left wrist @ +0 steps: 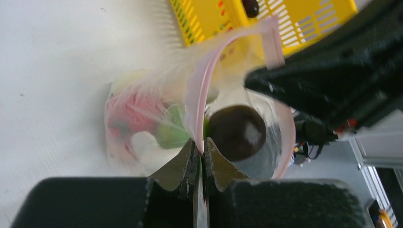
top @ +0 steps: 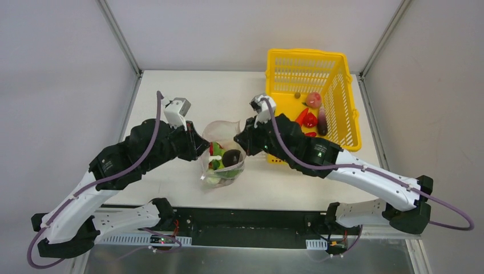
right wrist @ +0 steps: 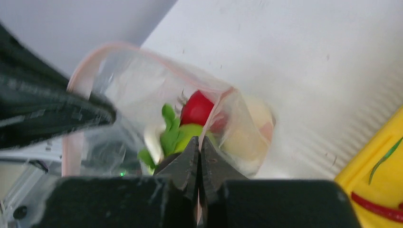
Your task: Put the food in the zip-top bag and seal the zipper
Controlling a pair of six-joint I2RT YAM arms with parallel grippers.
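Observation:
The clear zip-top bag [top: 224,128] hangs open above the table between both arms. It holds food [top: 224,160]: a dark round piece [left wrist: 236,132], a red piece [right wrist: 196,108], green leaves [right wrist: 170,129] and a white piece. My left gripper [left wrist: 202,151] is shut on the pink zipper [left wrist: 198,102] at the bag's left rim. On the opposite rim, my right gripper [right wrist: 199,141] pinches the bag's edge, also shut. More food [top: 310,119] lies in the yellow basket [top: 337,77]: red pepper pieces, a dark long piece and a pinkish round one.
The yellow slotted basket [left wrist: 285,16] stands at the table's back right, just behind my right arm [top: 302,149]. My left arm [top: 142,149] lies to the left of the bag. White tabletop [top: 171,188] extends to the left and toward the near edge.

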